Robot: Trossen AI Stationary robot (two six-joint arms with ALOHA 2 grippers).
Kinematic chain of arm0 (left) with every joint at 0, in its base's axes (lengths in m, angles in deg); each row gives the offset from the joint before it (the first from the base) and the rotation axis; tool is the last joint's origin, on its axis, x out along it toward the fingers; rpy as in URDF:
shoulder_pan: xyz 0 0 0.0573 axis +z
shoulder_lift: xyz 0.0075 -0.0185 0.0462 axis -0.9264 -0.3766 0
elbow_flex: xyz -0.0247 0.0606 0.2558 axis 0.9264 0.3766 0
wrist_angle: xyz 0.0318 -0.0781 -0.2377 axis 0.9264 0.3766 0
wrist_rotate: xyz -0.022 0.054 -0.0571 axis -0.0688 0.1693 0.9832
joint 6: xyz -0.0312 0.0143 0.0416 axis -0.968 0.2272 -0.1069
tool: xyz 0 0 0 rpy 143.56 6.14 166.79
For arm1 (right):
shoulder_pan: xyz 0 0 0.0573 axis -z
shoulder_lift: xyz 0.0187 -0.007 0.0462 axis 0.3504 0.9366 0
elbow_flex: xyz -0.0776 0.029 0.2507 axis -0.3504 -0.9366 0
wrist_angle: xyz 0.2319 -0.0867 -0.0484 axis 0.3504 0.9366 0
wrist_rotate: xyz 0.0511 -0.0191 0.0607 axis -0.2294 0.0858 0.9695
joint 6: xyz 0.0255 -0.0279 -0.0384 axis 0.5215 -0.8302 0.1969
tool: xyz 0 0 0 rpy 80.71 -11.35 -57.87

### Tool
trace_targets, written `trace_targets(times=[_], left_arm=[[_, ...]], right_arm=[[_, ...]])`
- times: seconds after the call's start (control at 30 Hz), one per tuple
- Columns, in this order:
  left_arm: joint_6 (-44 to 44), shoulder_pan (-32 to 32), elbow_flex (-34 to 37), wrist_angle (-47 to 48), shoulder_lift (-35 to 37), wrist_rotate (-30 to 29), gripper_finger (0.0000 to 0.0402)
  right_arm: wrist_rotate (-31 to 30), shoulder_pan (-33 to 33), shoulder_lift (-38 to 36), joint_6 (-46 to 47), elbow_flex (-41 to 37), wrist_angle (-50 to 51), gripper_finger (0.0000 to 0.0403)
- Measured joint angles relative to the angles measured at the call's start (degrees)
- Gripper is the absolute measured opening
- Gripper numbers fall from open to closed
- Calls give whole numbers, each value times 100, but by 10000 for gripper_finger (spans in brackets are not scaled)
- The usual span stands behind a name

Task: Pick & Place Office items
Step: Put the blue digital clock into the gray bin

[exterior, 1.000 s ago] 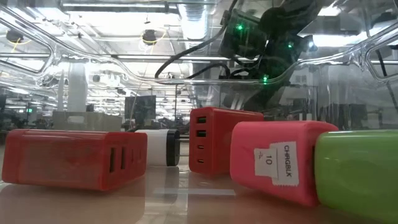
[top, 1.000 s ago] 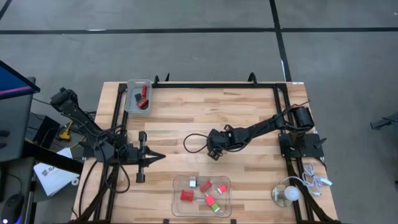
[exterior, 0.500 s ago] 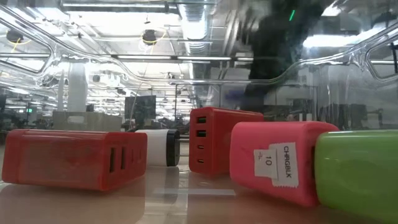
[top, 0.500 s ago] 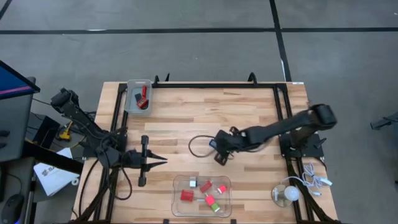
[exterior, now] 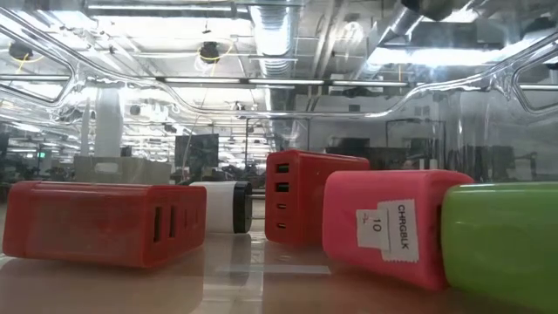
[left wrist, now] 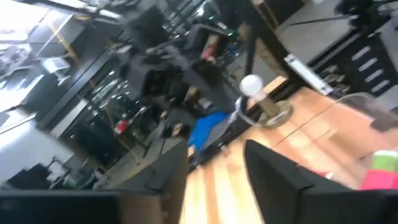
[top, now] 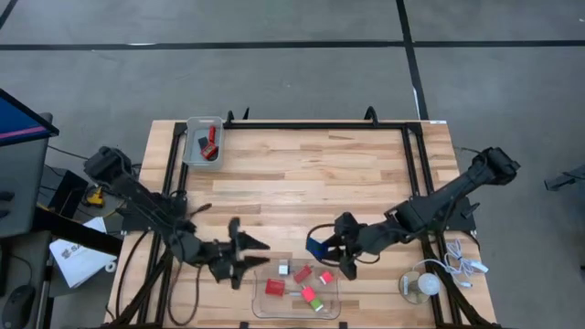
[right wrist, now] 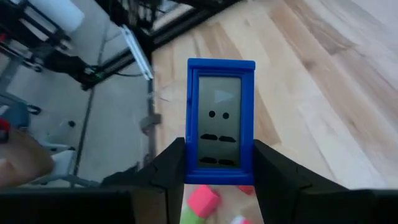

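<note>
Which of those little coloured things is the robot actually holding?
The blue digital clock, the only blue one, is clamped in the right end effector beside the clear tray. The red, pink and green chargers all lie loose in that tray.

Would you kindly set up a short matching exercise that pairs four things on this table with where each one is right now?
Things:
1. blue digital clock
2. green block
3. white bulb
4. black item

Places:
A. in the small tray at the table's far left corner
B. on the bare table near the right arm's base
C. between the right tool's fingers
D. in the clear tray at the near edge

Pairs: 1-C, 2-D, 3-B, 4-A
</note>
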Motion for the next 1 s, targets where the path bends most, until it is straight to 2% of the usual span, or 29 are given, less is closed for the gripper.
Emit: trace_targets(times=[0.13, 0.2, 0.33, 0.43, 0.57, 0.77, 1.0], left_arm=[[17, 104, -633, 44, -633, 131, 212], [187, 158, -896, 265, -919, 382, 239], [542, 172, -1324, 345, -1263, 628, 268], [572, 179, -1418, 423, -1298, 632, 267], [453, 221, -1448, 468, -1301, 658, 247], [85, 453, -1447, 571, -1301, 1129, 221], [-72, 497, -1447, 575, -1301, 1509, 222]], right_arm=[[13, -85, 95, -126, 4, -420, 138], [92, -91, 123, -225, -4, -479, 138], [274, -99, 213, -306, 0, -633, 138], [395, -118, 273, -314, 4, -800, 138], [442, -192, 378, -326, 14, -994, 138], [809, -162, 606, -485, 0, -1458, 138], [1120, 28, 748, -666, 7, -1796, 138]])
